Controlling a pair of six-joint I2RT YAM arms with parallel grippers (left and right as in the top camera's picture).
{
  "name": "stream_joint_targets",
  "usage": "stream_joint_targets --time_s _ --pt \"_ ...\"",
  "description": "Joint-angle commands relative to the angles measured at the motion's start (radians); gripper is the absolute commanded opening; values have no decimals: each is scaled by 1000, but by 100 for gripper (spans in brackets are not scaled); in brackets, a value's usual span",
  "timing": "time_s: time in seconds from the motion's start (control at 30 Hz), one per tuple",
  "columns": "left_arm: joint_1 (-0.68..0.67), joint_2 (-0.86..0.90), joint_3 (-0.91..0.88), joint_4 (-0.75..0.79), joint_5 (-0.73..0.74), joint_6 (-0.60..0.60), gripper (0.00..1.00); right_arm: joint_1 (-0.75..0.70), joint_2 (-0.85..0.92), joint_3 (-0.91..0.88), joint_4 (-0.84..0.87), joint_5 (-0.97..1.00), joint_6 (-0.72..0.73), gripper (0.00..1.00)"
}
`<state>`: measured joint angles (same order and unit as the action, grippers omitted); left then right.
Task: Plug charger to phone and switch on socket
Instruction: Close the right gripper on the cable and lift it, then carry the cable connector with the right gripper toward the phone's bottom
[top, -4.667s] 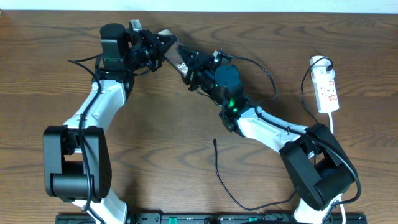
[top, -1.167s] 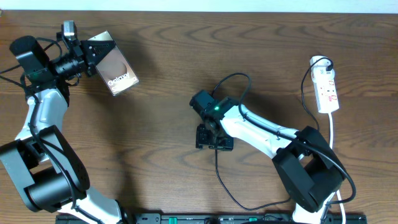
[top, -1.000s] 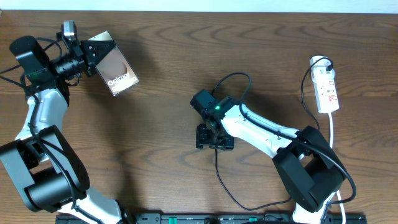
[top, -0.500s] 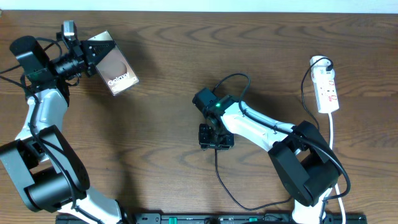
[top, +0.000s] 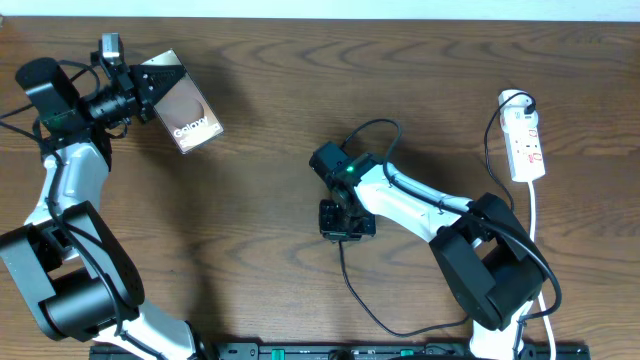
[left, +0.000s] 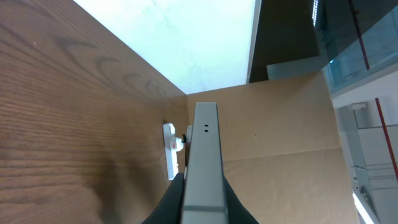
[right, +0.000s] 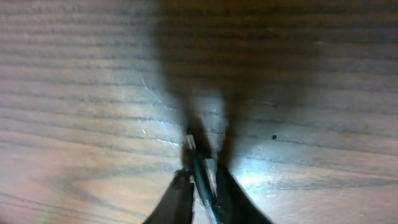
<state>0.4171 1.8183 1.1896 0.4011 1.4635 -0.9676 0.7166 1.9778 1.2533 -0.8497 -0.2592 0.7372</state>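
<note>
My left gripper (top: 143, 92) is shut on the phone (top: 182, 102) and holds it above the table's far left, its brown face with white lettering turned up. In the left wrist view the phone (left: 205, 163) shows edge-on as a grey slab between my dark fingers (left: 172, 200). Mid-table, my right gripper (top: 346, 224) points down at the wood, over the charger's tip. The right wrist view is blurred, but both jaws are around the thin black charger (right: 198, 163) from either side, and the right gripper (right: 201, 185) is still closing on it. The cable (top: 358, 292) trails toward the front edge. The white socket (top: 526, 142) lies far right.
The socket's white cord (top: 534, 205) runs down the right side of the table. A small white shape that may be the socket (left: 170, 155) shows far off in the left wrist view, before a cardboard wall (left: 280, 137). A black rail (top: 330, 351) lines the front edge.
The right gripper's jaws have nearly closed around the charger tip, and the cable just below it has shifted slightly left. The left arm and the phone have moved to the far left.
</note>
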Motion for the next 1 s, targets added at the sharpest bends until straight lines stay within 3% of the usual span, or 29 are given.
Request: stream_joint_targets --time_s 0.0,0.2,0.33,0.5,0.6,0.73,0.97 --pt "2 -14 10 8 17 6 7 -2 39 -12 5 7 -5 6" --pt "1 -14 10 8 17 6 7 -10 39 -11 5 -10 -11 1" --pt "1 -14 10 8 17 6 7 -28 38 -10 55 -121 -108 1" --pt "1 -14 10 8 18 6 7 -60 38 -10 322 -610 -408 1" --pt "1 -14 10 8 22 6 7 -72 38 -10 502 -880 -507 1" --pt "0 -14 10 8 47 6 8 -74 38 -10 714 -1028 -494 1" --pt "-27 -15 10 10 71 2 8 -74 38 -10 948 -1010 -333 1"
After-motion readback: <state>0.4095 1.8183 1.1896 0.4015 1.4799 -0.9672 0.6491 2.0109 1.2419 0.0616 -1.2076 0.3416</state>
